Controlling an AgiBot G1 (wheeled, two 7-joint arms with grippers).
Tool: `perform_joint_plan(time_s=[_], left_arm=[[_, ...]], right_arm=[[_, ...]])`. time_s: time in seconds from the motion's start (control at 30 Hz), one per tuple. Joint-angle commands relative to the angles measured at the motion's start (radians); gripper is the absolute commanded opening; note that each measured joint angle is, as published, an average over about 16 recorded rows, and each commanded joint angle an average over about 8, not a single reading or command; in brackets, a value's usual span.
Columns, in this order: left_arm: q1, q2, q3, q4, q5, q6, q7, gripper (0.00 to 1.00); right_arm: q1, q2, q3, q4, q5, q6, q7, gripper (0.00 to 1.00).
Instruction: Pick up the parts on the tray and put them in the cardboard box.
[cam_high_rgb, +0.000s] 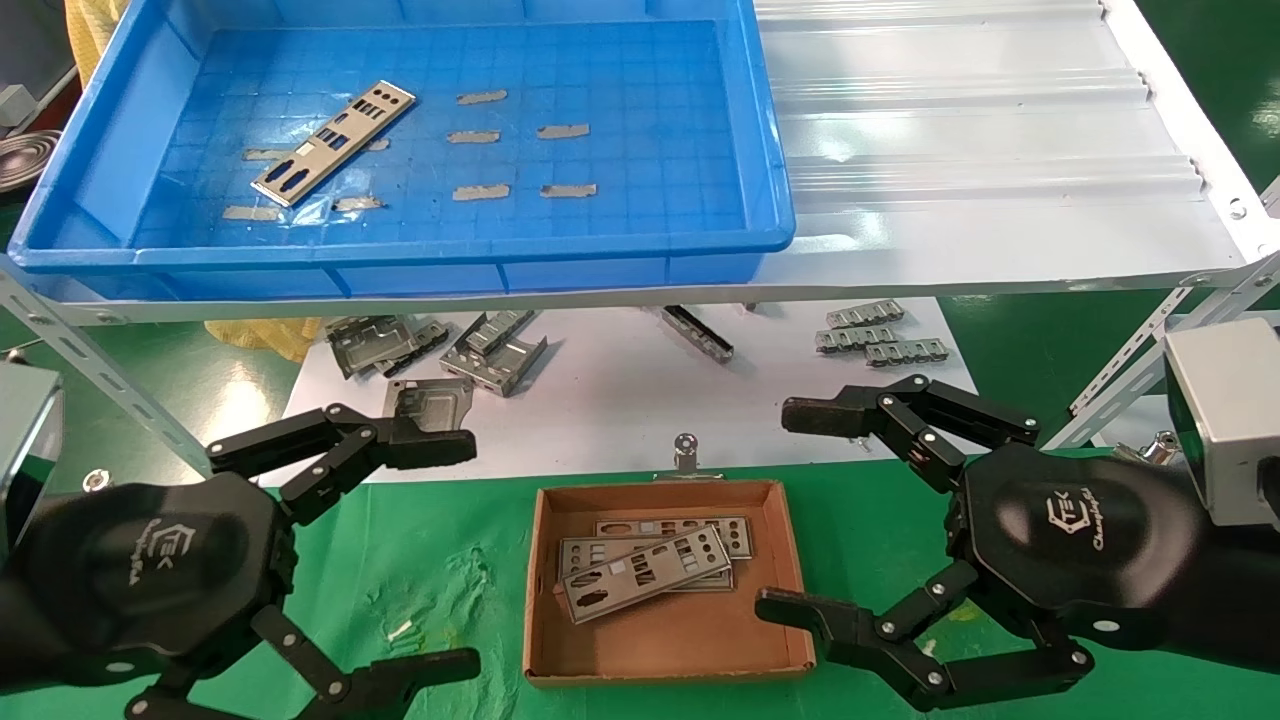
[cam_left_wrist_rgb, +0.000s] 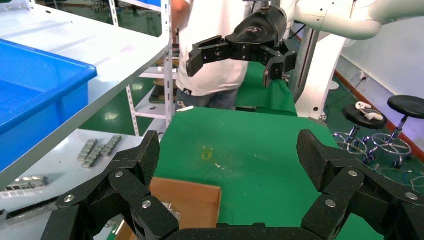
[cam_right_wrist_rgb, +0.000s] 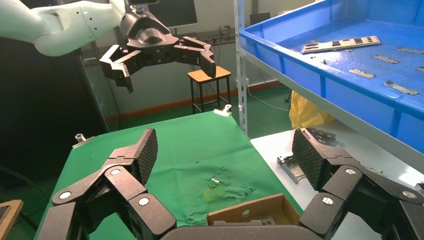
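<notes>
Both grippers sit low in my head view with nothing in them: the left gripper (cam_high_rgb: 440, 545) has its jaws spread wide over the green mat to the left of the cardboard box (cam_high_rgb: 545, 590), and the right gripper (cam_high_rgb: 800, 510) is just as wide open to the box's right. One plate (cam_high_rgb: 333, 142) is left on the blue tray (cam_high_rgb: 640, 255), up on the white shelf (cam_high_rgb: 960, 180) and toward the tray's left side, so I judge the left arm the nearer one for the next pick. Its long axis runs diagonally, from near-left to far-right, which means the jaws would need to turn to close across its narrow width. It is a thin, flat, silvery strip punched with small rectangular and round cutouts, lying among short grey tape strips (cam_high_rgb: 480, 137). Three or so similar plates (cam_high_rgb: 645, 573) lie stacked loosely inside the box. Folded grey brackets (cam_high_rgb: 440, 350) and small ridged strips (cam_high_rgb: 875, 335) rest on the white board under the shelf. From the left wrist, I see open fingers (cam_left_wrist_rgb: 145, 160) framing the mat, a corner of the box (cam_left_wrist_rgb: 192, 200) and the tray's edge (cam_left_wrist_rgb: 45, 85), with the other gripper (cam_left_wrist_rgb: 235, 50) beyond. From the right wrist, open fingers (cam_right_wrist_rgb: 142, 155) frame the box's rim (cam_right_wrist_rgb: 250, 210), and the plate (cam_right_wrist_rgb: 340, 44) shows on the tray (cam_right_wrist_rgb: 320, 65) above.
</notes>
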Motion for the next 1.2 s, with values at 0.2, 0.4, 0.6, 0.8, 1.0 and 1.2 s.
perform_joint_plan(time_s=[0.2, 0.4, 0.6, 0.8, 1.0, 1.2], left_arm=[[0.0, 0.0, 0.0, 0.0, 0.0, 0.0, 0.0, 1.0], [0.0, 0.0, 0.0, 0.0, 0.0, 0.0, 0.0, 1.0], [0.0, 0.0, 0.0, 0.0, 0.0, 0.0, 0.0, 1.0], [0.0, 0.0, 0.0, 0.0, 0.0, 0.0, 0.0, 1.0], [0.0, 0.0, 0.0, 0.0, 0.0, 0.0, 0.0, 1.0], [0.0, 0.0, 0.0, 0.0, 0.0, 0.0, 0.0, 1.0]], right_arm=[[0.0, 0.0, 0.0, 0.0, 0.0, 0.0, 0.0, 1.0], [0.0, 0.0, 0.0, 0.0, 0.0, 0.0, 0.0, 1.0], [0.0, 0.0, 0.0, 0.0, 0.0, 0.0, 0.0, 1.0], [0.0, 0.0, 0.0, 0.0, 0.0, 0.0, 0.0, 1.0], [0.0, 0.0, 0.0, 0.0, 0.0, 0.0, 0.0, 1.0], [0.0, 0.0, 0.0, 0.0, 0.0, 0.0, 0.0, 1.0]])
